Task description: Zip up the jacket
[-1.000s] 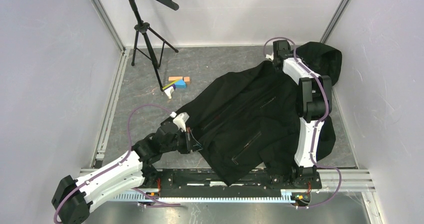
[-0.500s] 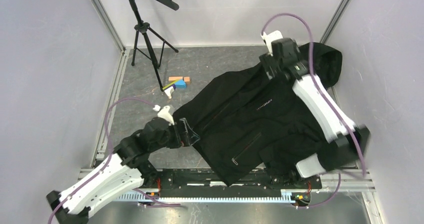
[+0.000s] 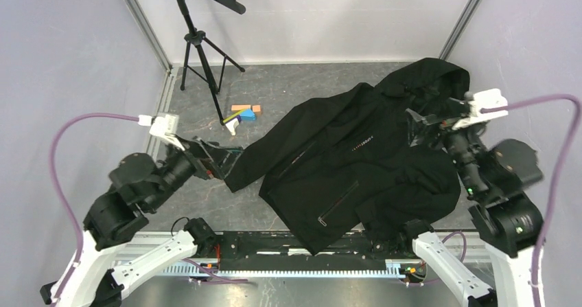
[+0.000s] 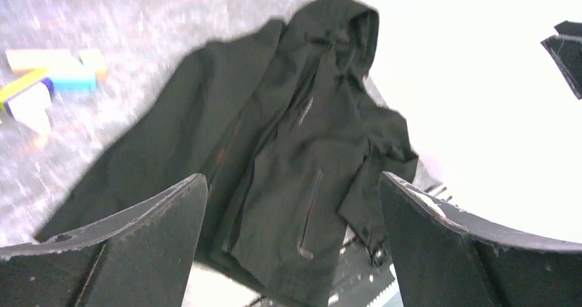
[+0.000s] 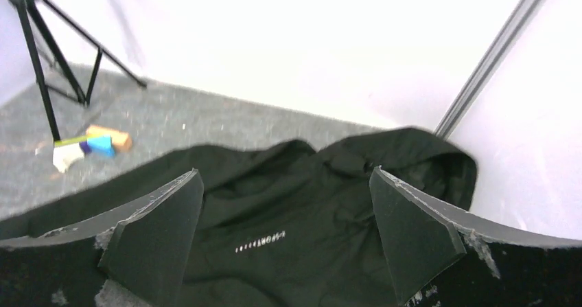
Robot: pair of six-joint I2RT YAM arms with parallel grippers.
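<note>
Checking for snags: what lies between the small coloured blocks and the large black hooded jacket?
Bare grey floor only, between the coloured blocks and black jacket, shown in the top view.

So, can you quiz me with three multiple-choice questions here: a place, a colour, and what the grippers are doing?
1. Where are the coloured blocks?
A) on the hood
B) beside the tripod
C) in a gripper

2. What colour is the chest lettering on the jacket?
A) red
B) yellow
C) white

3. How are the two grippers?
A) both open, holding nothing
B) both shut on the jacket
C) one holding a block

1 B: they lie by the tripod's leg.
2 C: white letters on black cloth.
3 A: left gripper and right gripper both show spread fingers, holding nothing.
</note>
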